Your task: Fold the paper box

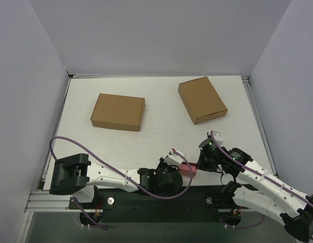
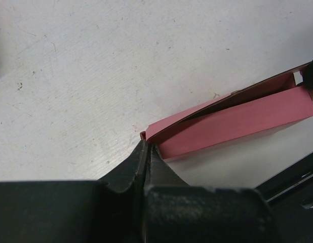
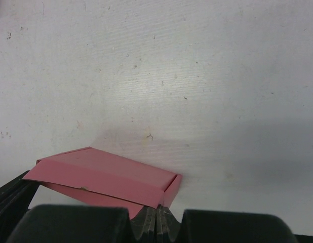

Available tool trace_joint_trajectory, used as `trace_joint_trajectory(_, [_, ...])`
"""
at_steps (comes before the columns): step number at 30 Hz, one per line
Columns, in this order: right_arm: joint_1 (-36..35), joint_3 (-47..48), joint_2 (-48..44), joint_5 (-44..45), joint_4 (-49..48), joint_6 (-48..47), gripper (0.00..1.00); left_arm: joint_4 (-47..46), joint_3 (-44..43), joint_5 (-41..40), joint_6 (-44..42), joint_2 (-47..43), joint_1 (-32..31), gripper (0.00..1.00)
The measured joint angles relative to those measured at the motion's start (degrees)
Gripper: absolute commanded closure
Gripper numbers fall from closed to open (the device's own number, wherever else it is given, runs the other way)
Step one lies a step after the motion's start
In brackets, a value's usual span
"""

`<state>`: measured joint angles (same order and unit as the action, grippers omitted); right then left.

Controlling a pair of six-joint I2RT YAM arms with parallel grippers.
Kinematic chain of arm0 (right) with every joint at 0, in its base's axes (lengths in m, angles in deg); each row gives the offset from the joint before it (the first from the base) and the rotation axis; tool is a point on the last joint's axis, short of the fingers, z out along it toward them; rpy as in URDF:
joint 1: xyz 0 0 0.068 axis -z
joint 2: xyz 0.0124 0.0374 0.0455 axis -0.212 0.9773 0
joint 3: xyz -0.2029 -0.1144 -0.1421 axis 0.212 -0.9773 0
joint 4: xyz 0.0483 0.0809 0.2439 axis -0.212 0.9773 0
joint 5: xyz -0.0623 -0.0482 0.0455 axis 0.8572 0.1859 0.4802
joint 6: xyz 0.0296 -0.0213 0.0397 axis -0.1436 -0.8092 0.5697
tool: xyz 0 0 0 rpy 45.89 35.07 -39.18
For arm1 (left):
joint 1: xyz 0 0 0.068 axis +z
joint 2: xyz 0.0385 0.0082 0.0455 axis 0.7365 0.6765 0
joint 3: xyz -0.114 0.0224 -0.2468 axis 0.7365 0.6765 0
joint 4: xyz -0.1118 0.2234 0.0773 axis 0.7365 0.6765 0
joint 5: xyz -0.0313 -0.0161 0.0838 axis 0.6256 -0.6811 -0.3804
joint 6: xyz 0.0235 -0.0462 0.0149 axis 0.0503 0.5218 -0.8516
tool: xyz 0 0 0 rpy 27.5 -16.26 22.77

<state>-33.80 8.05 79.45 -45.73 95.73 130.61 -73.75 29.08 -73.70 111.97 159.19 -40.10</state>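
Where walls (image 1: 161,30) enclose, white table (image 1: 161,139), paper box (image 1: 187,169)

Gap between left box (image 1: 118,112), right box (image 1: 202,99)

From above, the paper box (image 1: 187,169) shows only a pink sliver; the rest is hidden.

No legible text in any view. Faces of pink box (image 3: 103,177) are plain. Same for left brown box (image 1: 118,112) and right brown box (image 1: 202,99), no print resolvable.
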Motion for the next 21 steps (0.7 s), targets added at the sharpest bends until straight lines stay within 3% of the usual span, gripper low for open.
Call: trace_joint_trajectory(21, [12.66, -3.63, -1.9, -11.58, -6.23, -3.69, 1.0, 0.31, -0.79, -2.49, -0.94, 1.42, -0.09, 1.0])
